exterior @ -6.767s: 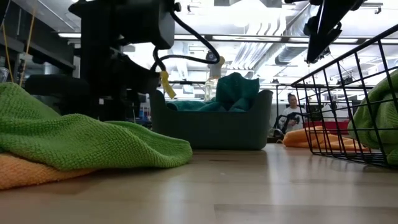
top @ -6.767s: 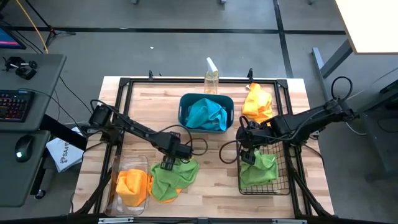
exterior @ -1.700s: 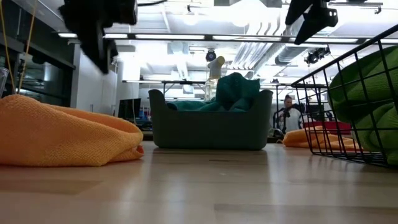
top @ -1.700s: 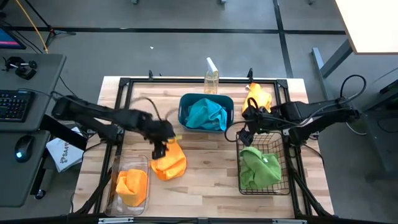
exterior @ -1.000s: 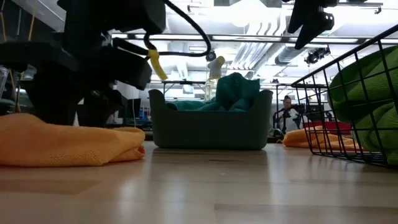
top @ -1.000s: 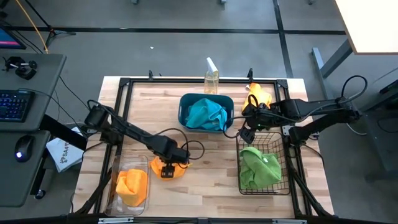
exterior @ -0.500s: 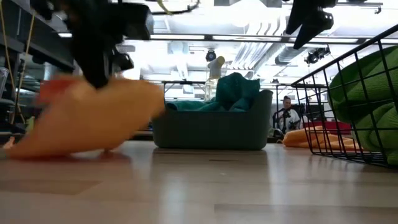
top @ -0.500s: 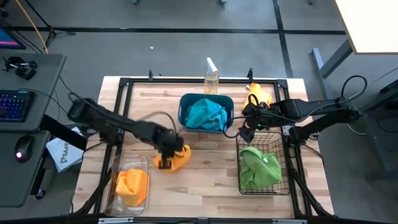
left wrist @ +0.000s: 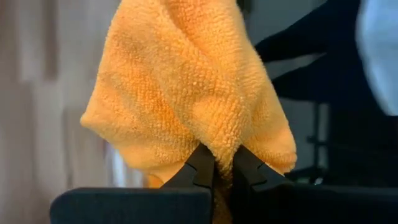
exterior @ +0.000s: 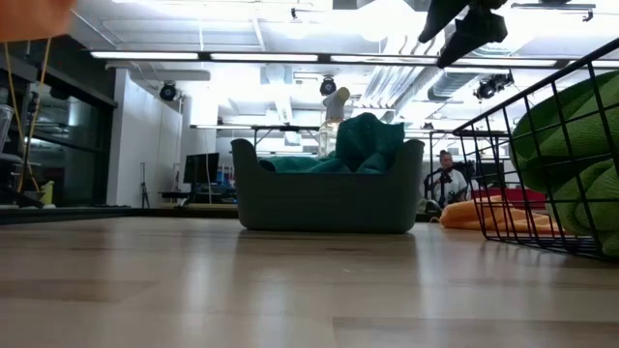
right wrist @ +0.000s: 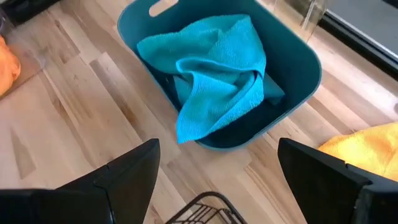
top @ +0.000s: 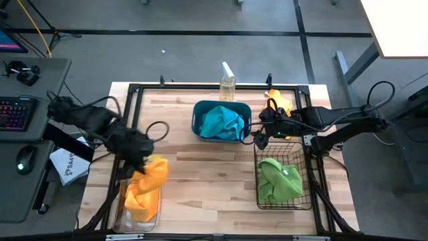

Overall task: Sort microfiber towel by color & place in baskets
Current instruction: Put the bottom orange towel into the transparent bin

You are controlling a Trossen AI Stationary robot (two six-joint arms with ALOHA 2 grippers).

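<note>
A: Where's the orange towel [left wrist: 193, 87]?
B: Pinched in the left gripper's [left wrist: 216, 167] closed fingers, hanging above the clear bin [top: 122, 207].
A: And the right gripper [top: 257, 140]?
B: Fingers spread apart, beside the teal tub [right wrist: 292, 62].

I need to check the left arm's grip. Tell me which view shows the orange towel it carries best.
The left wrist view: the orange towel fills it, pinched between the left gripper fingers. The high view shows it hanging over the clear bin, half hidden by the arm. The low view catches only an orange corner. The right wrist view misses it.
</note>
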